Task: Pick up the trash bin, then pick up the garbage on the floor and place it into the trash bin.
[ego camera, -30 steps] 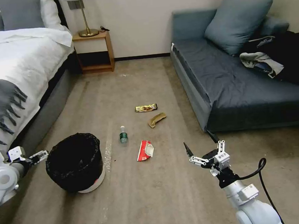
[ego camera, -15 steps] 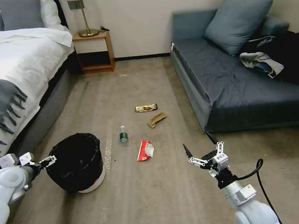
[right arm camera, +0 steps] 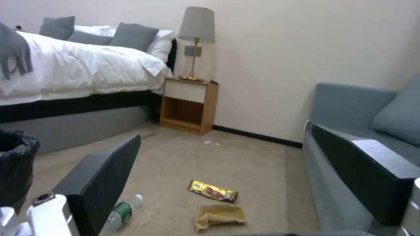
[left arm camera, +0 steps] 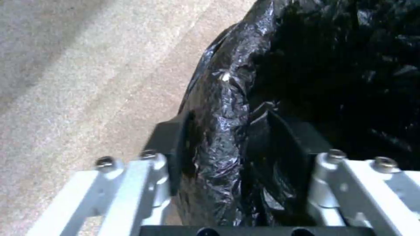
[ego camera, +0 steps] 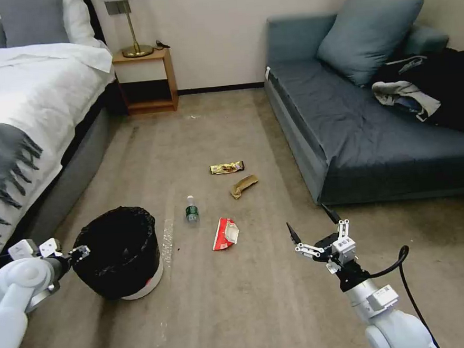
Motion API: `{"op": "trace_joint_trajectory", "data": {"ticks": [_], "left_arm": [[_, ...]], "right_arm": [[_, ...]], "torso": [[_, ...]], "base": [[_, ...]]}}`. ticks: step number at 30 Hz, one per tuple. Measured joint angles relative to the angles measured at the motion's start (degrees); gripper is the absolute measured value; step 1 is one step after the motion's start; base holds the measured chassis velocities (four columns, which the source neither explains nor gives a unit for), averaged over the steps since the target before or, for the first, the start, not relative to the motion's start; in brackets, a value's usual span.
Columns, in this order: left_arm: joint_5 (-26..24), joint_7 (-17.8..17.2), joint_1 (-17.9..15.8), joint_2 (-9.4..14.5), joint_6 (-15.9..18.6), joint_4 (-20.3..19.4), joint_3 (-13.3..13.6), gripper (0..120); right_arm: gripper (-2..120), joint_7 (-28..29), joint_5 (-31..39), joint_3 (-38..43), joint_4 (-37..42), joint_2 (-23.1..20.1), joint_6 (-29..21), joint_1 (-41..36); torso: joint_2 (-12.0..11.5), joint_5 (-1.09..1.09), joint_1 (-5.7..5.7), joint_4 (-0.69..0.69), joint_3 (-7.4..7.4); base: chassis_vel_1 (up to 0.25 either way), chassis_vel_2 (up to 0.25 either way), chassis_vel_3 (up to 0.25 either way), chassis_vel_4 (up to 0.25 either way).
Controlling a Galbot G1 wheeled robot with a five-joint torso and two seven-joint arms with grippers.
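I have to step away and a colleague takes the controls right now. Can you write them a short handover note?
Left gripper: at the trash bin, closing, one finger outside and one inside the bag-lined rim, not closed on it.
Right gripper: open, held above bare carpet in front of the sofa, holding nothing.
Garbage, all on the floor: red-and-white wrapper, clear bottle, brown paper, gold snack wrapper.
Done: left gripper lined up on the bin rim.
Left: grip and lift the bin, then put all four items into it.
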Motion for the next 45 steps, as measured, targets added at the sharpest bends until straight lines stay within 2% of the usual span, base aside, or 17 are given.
{"op": "trace_joint_trajectory", "data": {"ticks": [2, 4, 6, 8, 10, 18, 25, 29, 30, 33, 34, 39, 45], "left_arm": [[0.13, -0.15, -0.23, -0.09, -0.1, 0.2, 0.23, 36], [0.22, -0.17, -0.26, -0.11, -0.16, 0.25, 0.29, 34], [0.66, -0.19, -0.33, -0.18, -0.6, 0.55, 0.47, 21], [0.74, -0.19, -0.33, -0.22, -0.67, 0.62, 0.48, 18], [1.06, -0.19, -0.31, -0.41, -0.8, 0.71, 0.5, 8], [1.19, -0.06, 0.3, -1.02, -0.91, 0.23, -0.01, 7], [1.65, 0.54, 2.73, -1.15, -3.45, -2.1, -2.04, 7], [6.95, 5.38, 5.14, -0.55, -9.51, -5.07, -3.92, 7], [6.95, 5.38, 5.14, -0.55, -9.51, -5.07, -3.92, 7], [9.9, 6.99, 6.24, 0.13, -12.37, -7.07, -4.97, 7], [9.9, 6.99, 6.24, 0.13, -12.37, -7.07, -4.97, 7], [20.99, 8.28, 7.25, 0.87, -19.04, -7.3, -6.03, 7], [26.62, 8.45, 8.13, 0.64, -22.26, -7.75, -6.5, 7]], "right_arm": [[100, 0.2, 0.06, -0.21, -0.21, -0.02, -0.04, 0.32], [100, 0.29, 0.07, -0.29, -0.28, -0.03, -0.06, 0.41], [100, 0.74, 0.1, -0.62, -0.65, 0.0, -0.18, 0.67], [100, 0.86, 0.15, -0.68, -0.72, -0.01, -0.23, 0.68], [100, 1.02, 0.29, -0.81, -0.98, -0.03, -0.27, 0.7], [100, 1.05, 0.42, -0.82, -1.04, -0.21, -0.31, 0.72], [100, 1.01, 1.16, -0.67, -0.53, -0.14, -0.33, 0.39], [100, 1.31, 1.74, -0.34, 0.06, 0.0, -0.35, 0.48], [100, 1.31, 1.74, -0.34, 0.06, 0.0, -0.35, 0.48], [100, 1.64, 1.72, -0.33, 0.24, 0.41, -0.34, 0.32], [100, 1.64, 1.72, -0.33, 0.24, 0.41, -0.34, 0.32], [100, 2.25, 1.19, -0.37, 0.93, 1.19, 0.01, -0.24], [100, 3.84, 0.45, -0.35, 0.93, 2.04, 1.15, -0.28]], "torso": [[0.0, 0.0, 0.0, 0.0, 0.0], [0.0, 0.0, 0.0, 0.0, 0.0], [0.0, 0.0, 0.0, 0.0, 0.0], [0.0, 0.0, 0.0, 0.0, 0.0], [0.0, 0.0, 0.0, 0.0, 0.0], [0.0, 0.02, 0.0, 0.0, 0.0], [0.0, -0.02, 0.0, 0.0, 0.0], [0.0, -0.01, 0.0, 0.01, 0.0], [0.0, -0.01, 0.0, 0.01, 0.0], [0.0, 0.01, 0.0, 0.0, 0.0], [0.0, 0.01, 0.0, 0.0, 0.0], [0.0, 0.0, 0.0, 0.0, 0.0], [0.0, 0.01, 0.0, 0.01, 0.0]], "base": [[0.0, 0.0, 0.0, 0.0], [0.0, 0.0, 0.0, 0.0], [0.0, 0.0, 0.0, 0.0], [0.0, 0.0, 0.0, 0.0], [0.0, 0.0, 0.0, 0.0], [0.0, 0.0, 0.0, 0.0], [0.0, 0.0, 0.0, 0.0], [0.0, 0.0, 0.0, 0.0], [0.0, 0.0, 0.0, 0.0], [0.0, 0.0, 0.0, 0.0], [0.0, 0.0, 0.0, 0.0], [0.0, 0.0, 0.0, 0.0], [0.0, 0.0, 0.0, 0.0]]}}
